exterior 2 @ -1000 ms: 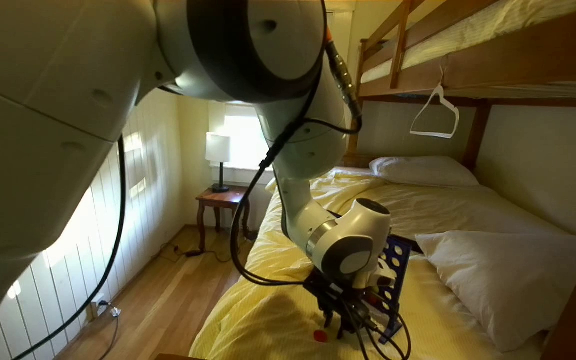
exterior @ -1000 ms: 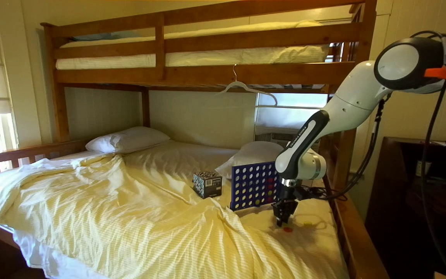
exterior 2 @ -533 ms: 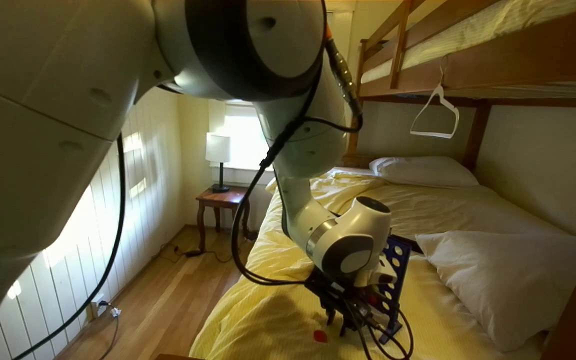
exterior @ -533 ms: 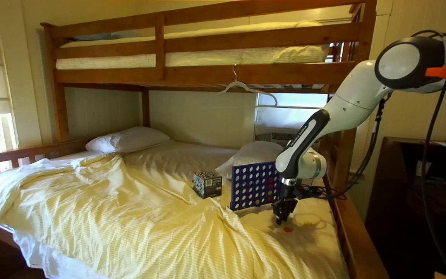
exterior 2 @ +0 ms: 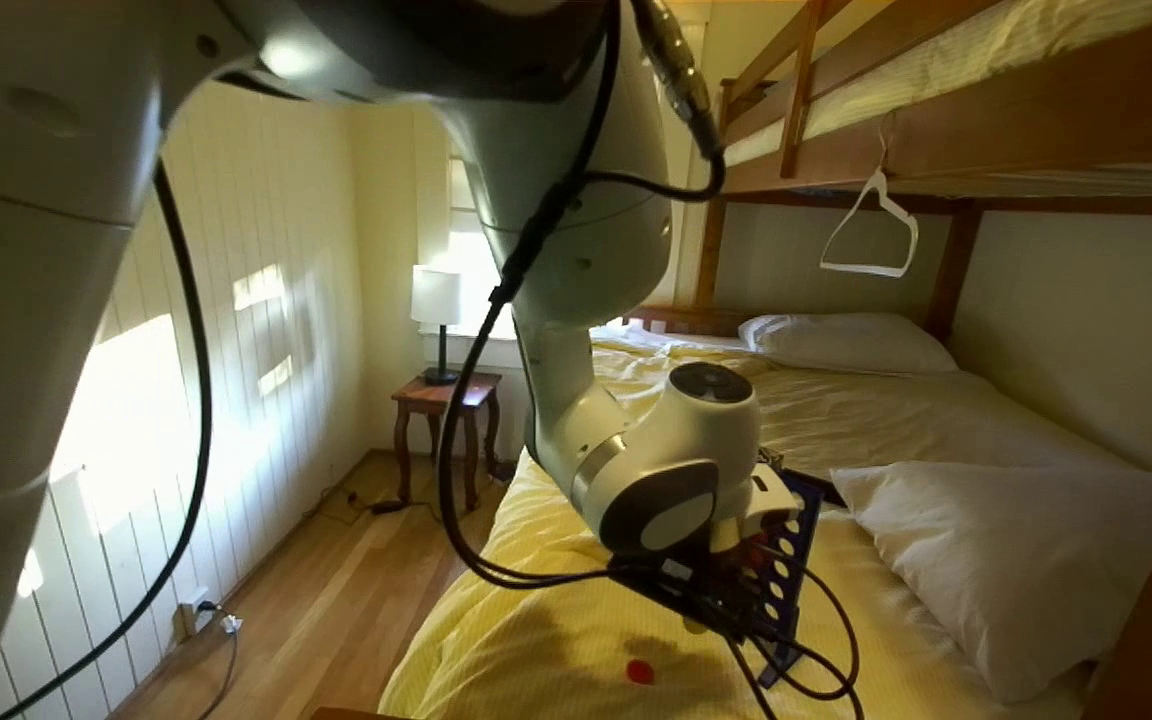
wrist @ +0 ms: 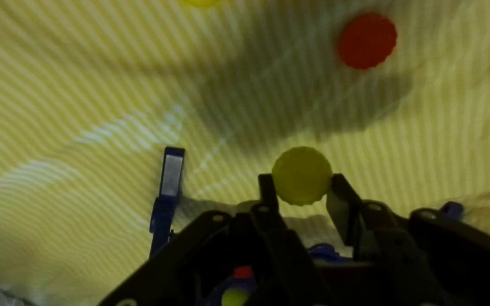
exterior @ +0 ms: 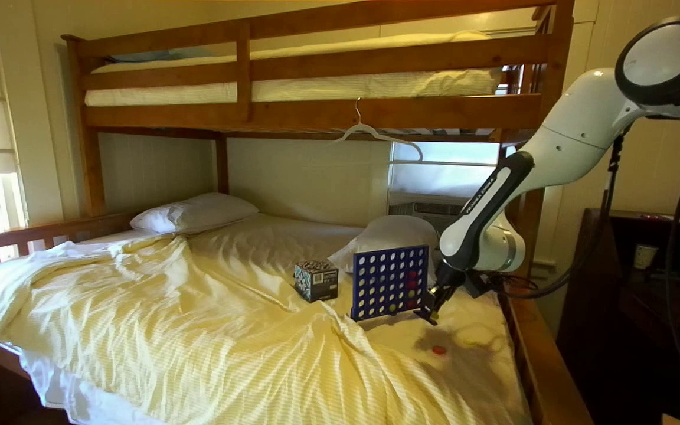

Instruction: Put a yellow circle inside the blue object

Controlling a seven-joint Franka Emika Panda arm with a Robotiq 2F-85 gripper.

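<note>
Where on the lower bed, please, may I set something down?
Free: bedding between the far pillow and patterned box; rumpled cover between that box and the hanging sheet. Crowded: near the blue grid, with a red disc and the gripper holding a yellow disc.

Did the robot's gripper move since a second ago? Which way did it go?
Yes. In an exterior view, the gripper is now higher in the picture, farther from the red game disc, which lies in the same spot as before.

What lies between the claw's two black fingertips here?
A scalloped round yellow plastic disc, pinched at opposite edges by the black fingertips; the wrist view shows it.
</note>
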